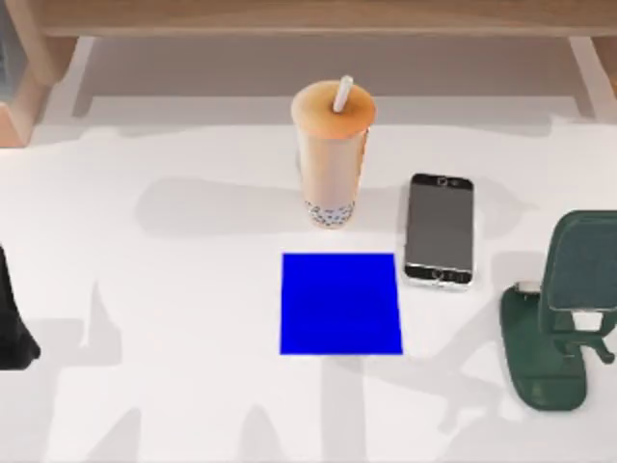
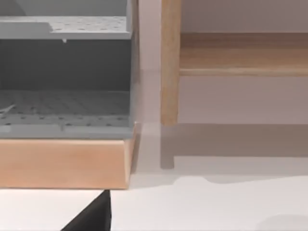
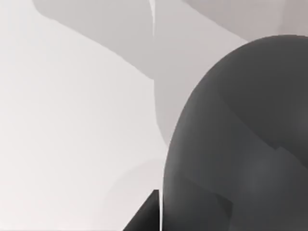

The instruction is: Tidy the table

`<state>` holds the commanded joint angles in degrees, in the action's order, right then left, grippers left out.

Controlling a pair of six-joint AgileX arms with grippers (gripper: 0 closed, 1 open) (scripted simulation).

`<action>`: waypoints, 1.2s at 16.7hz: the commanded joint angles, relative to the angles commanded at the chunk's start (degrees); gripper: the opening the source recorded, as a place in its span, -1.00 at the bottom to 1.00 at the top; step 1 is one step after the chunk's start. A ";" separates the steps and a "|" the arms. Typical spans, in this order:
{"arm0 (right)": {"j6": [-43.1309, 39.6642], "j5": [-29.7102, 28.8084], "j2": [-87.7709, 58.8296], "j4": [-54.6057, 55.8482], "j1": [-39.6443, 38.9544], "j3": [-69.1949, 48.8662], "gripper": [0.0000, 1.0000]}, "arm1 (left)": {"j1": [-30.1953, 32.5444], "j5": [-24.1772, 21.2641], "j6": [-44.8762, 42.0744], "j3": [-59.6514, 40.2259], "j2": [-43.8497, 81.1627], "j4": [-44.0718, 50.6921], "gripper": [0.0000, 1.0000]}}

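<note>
The white table [image 1: 174, 386] carries a bubble tea cup [image 1: 333, 154] with a straw, standing upright at the back centre. To its right a dark phone [image 1: 440, 230] lies flat with its screen up. A blue square mat [image 1: 340, 303] lies in front of the cup with nothing on it. A dark green phone stand [image 1: 557, 318] stands at the right edge. My left gripper [image 1: 12, 323] rests as a dark shape at the far left edge, apart from every object. A dark tip of my right gripper [image 3: 144, 219] sits close beside a rounded dark grey object.
A wooden shelf frame [image 1: 318, 19] runs along the back of the table. In the left wrist view a grey perforated rack [image 2: 65, 103] sits on a wooden base [image 2: 62, 163] beside a wooden post [image 2: 170, 62]. Arm shadows fall across the table front.
</note>
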<state>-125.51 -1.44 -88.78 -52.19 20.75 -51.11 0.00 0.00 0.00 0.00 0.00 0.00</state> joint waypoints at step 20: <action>-4.33 -3.46 -2.86 -13.08 -20.50 -32.49 -1.00 | 0.00 0.00 0.00 0.00 0.00 0.00 1.00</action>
<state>-129.84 -4.90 -91.65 -65.27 0.25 -83.60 0.00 0.00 0.00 0.00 0.00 0.00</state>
